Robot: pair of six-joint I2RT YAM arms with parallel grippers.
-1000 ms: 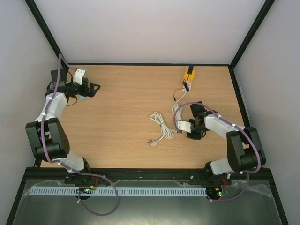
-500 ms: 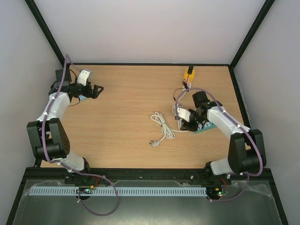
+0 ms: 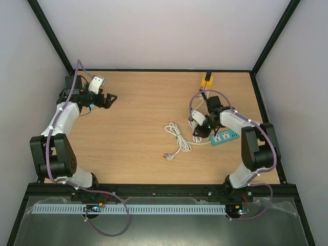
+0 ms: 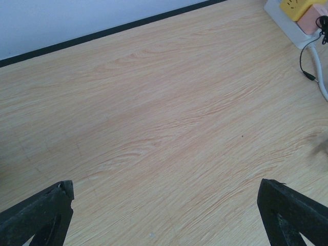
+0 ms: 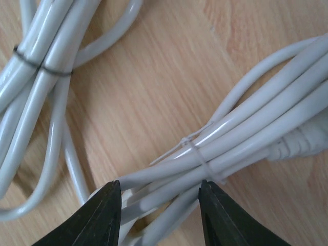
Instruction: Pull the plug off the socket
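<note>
A teal power strip (image 3: 225,137) lies on the wooden table at the right. A zip-tied bundle of white cable (image 5: 246,138) runs from it. My right gripper (image 3: 199,131) is just left of the strip. In the right wrist view this gripper (image 5: 159,215) is open, and its fingers (image 5: 102,215) stand on either side of the bundle. A white strain relief (image 5: 302,141) shows at the right edge; the plug itself is hidden. My left gripper (image 3: 108,99) is open and empty at the far left, over bare wood (image 4: 165,184).
A second white cable coil (image 3: 178,141), tied with black bands (image 5: 41,64), lies left of the right gripper, with its loose plug end (image 3: 165,156) nearer the front. A yellow adapter on a white strip (image 3: 207,81) sits at the back edge, also in the left wrist view (image 4: 300,13), with a thin black lead (image 4: 307,72).
My right gripper has moved toward the back and left, uncovering the teal power strip, and now straddles the cable bundle. My left gripper has shifted slightly right.
</note>
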